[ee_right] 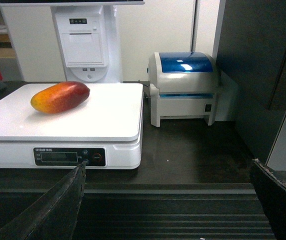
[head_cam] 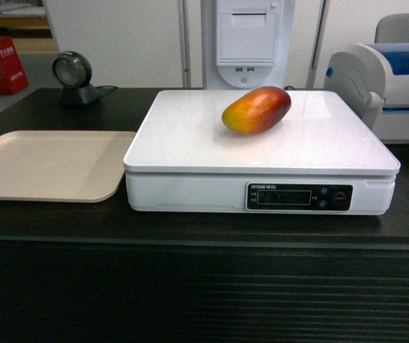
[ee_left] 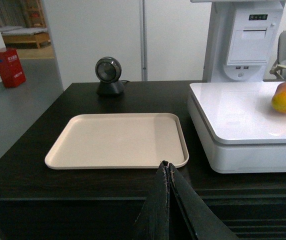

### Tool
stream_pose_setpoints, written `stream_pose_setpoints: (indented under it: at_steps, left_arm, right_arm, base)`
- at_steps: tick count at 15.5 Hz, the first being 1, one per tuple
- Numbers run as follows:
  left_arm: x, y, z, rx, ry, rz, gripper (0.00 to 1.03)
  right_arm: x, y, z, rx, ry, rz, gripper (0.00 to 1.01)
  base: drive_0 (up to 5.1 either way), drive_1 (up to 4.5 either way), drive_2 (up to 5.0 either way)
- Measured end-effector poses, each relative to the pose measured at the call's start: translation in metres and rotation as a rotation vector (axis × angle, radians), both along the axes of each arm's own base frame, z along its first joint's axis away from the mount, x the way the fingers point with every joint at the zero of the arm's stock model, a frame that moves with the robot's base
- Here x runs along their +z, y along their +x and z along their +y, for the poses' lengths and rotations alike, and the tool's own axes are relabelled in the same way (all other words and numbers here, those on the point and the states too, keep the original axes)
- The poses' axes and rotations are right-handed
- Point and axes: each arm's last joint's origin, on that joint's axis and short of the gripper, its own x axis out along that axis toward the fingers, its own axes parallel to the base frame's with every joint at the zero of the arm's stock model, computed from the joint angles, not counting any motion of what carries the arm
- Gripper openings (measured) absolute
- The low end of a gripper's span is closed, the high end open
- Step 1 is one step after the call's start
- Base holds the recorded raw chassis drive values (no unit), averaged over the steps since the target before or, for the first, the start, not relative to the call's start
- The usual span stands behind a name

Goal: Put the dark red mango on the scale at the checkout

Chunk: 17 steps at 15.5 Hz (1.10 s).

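Dark red mango (head_cam: 257, 110): lies free on the scale (head_cam: 190, 139), towards the platter's rear; long axis slants, red end to the rear right, yellow end to the front left. Placement judged complete.
Right gripper (ee_right: 168, 200): nearer arm; jaws spread wide, empty, low before the scale.
Left gripper (ee_left: 167, 172): clenched, empty, before the beige tray (ee_left: 83, 145) left of the scale.

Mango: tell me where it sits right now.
In the head view the mango lies on the white scale, toward its back, with the beige tray off to the left.

Bright, even indoor light; soft focus
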Motion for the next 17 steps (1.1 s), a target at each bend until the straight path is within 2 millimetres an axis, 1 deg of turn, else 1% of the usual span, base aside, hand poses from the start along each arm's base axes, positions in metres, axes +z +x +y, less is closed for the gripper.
stream_pose_setpoints:
  at_steps: [6, 7, 8, 9, 10, 14, 15, 16, 17]
  left_arm:
    - [0.000, -0.007, 0.000, 0.000, 0.000, -0.004, 0.02]
    - [-0.006, -0.013, 0.000, 0.000, 0.000, 0.051, 0.02]
    - [-0.004, -0.018, 0.000, 0.000, 0.000, 0.010, 0.02]
    - [-0.001, -0.018, 0.000, 0.001, 0.000, -0.004, 0.02]
    - [-0.004, -0.018, 0.000, 0.001, 0.000, 0.012, 0.02]
    - [-0.003, -0.018, 0.000, 0.000, 0.000, 0.006, 0.02]
    - [-0.003, -0.018, 0.000, 0.000, -0.002, 0.006, 0.07]
    - [-0.003, -0.018, 0.000, 0.000, -0.002, 0.006, 0.23]
    - [-0.003, -0.018, 0.000, 0.000, -0.002, 0.006, 0.35]
  right_arm:
    - [0.000, 0.000, 0.000, 0.000, 0.000, 0.000, 0.98]
    - [0.000, 0.000, 0.000, 0.000, 0.000, 0.000, 0.98]
    - [0.000, 0.000, 0.000, 0.000, 0.000, 0.000, 0.98]
    - [0.000, 0.000, 0.000, 0.000, 0.000, 0.000, 0.98]
    - [0.000, 0.000, 0.000, 0.000, 0.000, 0.000, 0.98]
    - [0.000, 0.000, 0.000, 0.000, 0.000, 0.000, 0.98]
    - [0.000, 0.000, 0.000, 0.000, 0.000, 0.000, 0.98]
    - [0.000, 0.000, 0.000, 0.000, 0.000, 0.000, 0.98]
    - [0.000, 0.000, 0.000, 0.000, 0.000, 0.000, 0.98]
  base:
    - [0.0, 0.00, 0.0]
    - [0.0, 0.00, 0.0]
    - [0.0, 0.00, 0.0]
    - [0.0, 0.00, 0.0]
    - [0.0, 0.00, 0.0]
    - [0.0, 0.00, 0.0]
    - [0.0, 0.00, 0.0]
    - [0.0, 0.00, 0.0]
    - [0.0, 0.00, 0.0]
